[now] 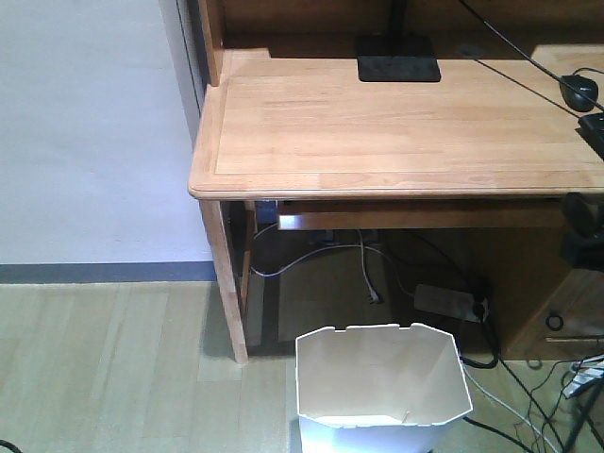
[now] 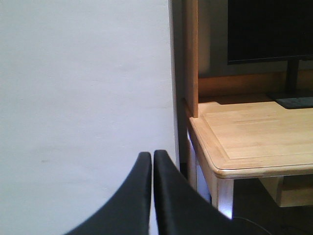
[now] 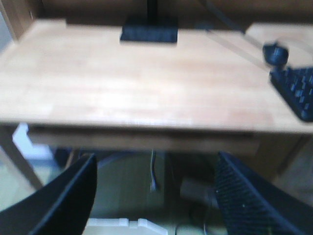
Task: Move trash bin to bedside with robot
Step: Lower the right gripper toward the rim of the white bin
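Bin [image 3: 122, 227] seen at 6 o'clock below R gripper [image 3: 155, 159], jaws spread wide; L gripper [image 2: 152, 156] pressed closed, aimed at wall [image 2: 83, 98]; R judged nearer.

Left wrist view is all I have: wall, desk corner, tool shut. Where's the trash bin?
Observer: In the front view, the trash bin stands on the floor in front of the desk, just right of its left leg.
Operator: Right side?
Observer: The right tool is open and holds nothing. The bin's rim shows low between its fingers.
Operator: Obstacles?
Observer: Cables lie on the floor right of the bin.
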### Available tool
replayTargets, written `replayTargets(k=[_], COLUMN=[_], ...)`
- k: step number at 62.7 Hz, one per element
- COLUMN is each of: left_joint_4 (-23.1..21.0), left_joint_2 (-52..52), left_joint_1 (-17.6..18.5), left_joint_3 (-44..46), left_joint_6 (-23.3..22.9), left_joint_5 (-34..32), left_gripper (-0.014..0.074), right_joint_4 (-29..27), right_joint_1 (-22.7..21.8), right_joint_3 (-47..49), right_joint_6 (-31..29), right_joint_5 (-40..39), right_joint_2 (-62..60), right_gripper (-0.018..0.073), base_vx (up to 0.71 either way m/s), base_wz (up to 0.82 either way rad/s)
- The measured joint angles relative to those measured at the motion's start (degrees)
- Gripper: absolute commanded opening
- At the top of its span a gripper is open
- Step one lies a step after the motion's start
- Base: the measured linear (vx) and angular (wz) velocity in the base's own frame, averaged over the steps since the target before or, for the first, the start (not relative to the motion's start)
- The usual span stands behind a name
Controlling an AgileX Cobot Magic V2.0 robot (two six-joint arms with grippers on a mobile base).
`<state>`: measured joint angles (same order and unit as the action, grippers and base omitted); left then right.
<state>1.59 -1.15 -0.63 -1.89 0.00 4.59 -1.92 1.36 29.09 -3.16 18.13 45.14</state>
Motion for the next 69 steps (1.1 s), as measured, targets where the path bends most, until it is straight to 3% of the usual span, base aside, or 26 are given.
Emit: replayTargets(k=[18,37,50,69], left_joint_4=[0.0,0.0,0.0,0.0], left_joint_2=[0.0,0.0,0.0,0.0], left_joint_1=[0.0,0.0,0.0,0.0], left_joint_3=[0.0,0.0,0.0,0.0], left_joint_6=[0.0,0.0,0.0,0.0], left_joint_5=[0.0,0.0,0.0,0.0], left_gripper=[-0.0006,-0.0006,-0.0006,-0.0006], right_joint_4=[-0.1,-1.0,-4.7,-12.7], right_joint_1=[0.0,-2.1,-8.2,-8.6], right_joint_3=[9.7,14.2,14.6,14.8], right_joint_6=[0.0,-2.6,-9.2,-19.2], right_joint_5=[9.4,10.5,7.3,-5.0], right_joint_2=[18.4,36.6,48.5,65.3], right_gripper=[0.0496,0.0496,0.0496,0.0496], base_vx=[0.0,0.0,0.0,0.0], base_wz=[0.0,0.0,0.0,0.0])
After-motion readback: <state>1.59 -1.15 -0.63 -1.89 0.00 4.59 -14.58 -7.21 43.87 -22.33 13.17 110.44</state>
